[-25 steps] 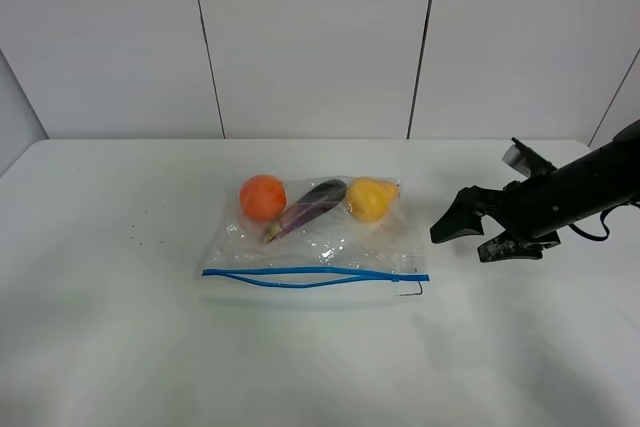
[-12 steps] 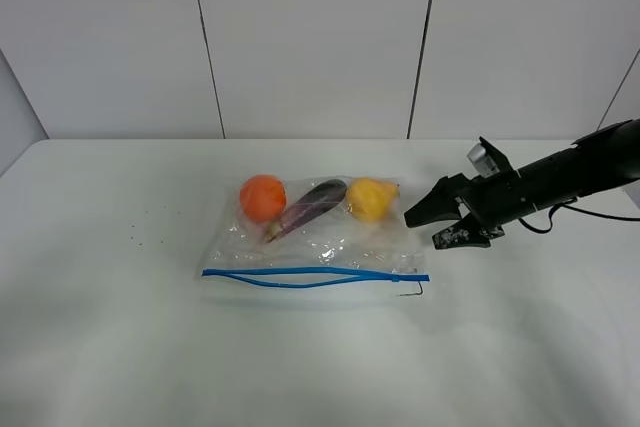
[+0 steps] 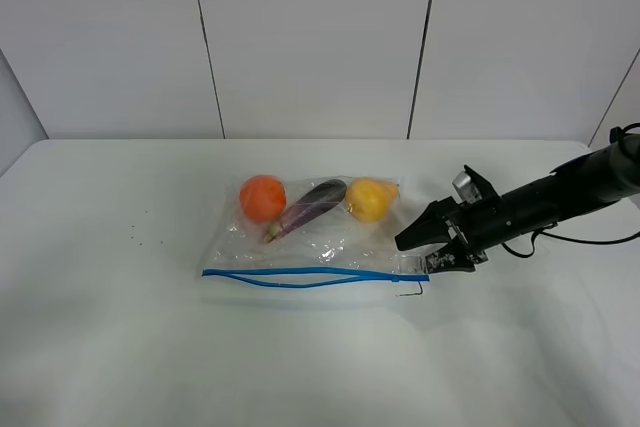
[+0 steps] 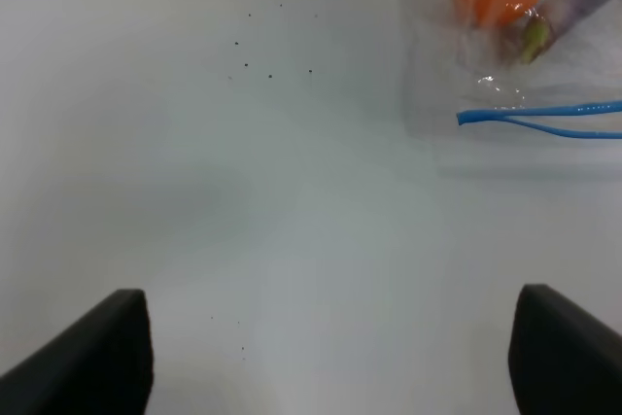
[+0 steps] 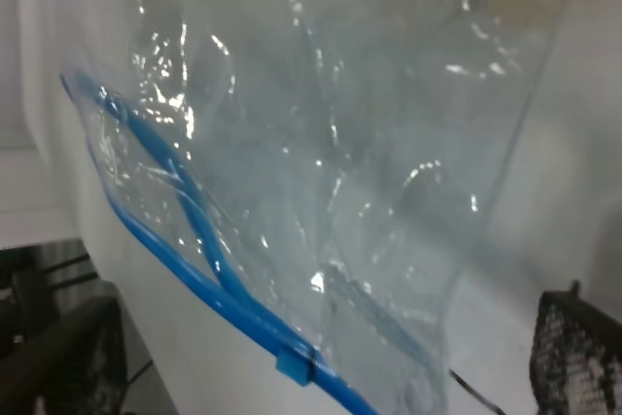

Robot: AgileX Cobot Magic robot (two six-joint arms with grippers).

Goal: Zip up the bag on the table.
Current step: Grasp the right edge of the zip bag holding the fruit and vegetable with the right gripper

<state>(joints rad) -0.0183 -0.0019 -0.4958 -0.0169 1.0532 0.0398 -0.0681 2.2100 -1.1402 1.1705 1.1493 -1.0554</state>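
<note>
The clear bag (image 3: 320,242) lies in the middle of the white table (image 3: 120,347). An orange (image 3: 262,197), a purple eggplant (image 3: 310,205) and a yellow fruit (image 3: 370,198) show through it. Its blue zipper strip (image 3: 300,275) runs along the near edge, its two tracks parted over most of the length. My right gripper (image 3: 418,256) is open, low at the bag's right end, by the zipper. In the right wrist view the bag (image 5: 369,172) and the blue slider (image 5: 294,366) lie between the fingers (image 5: 58,357). My left gripper (image 4: 330,357) is open over bare table, left of the bag (image 4: 544,75).
A small black hook-shaped mark (image 3: 412,292) lies just in front of the bag's right corner. Tiny dark specks (image 3: 135,237) dot the table to the left, and they also show in the left wrist view (image 4: 258,55). A white panelled wall stands behind the table.
My right arm has moved left and down, from well right of the bag to its right end at the zipper. The bag has not moved.
</note>
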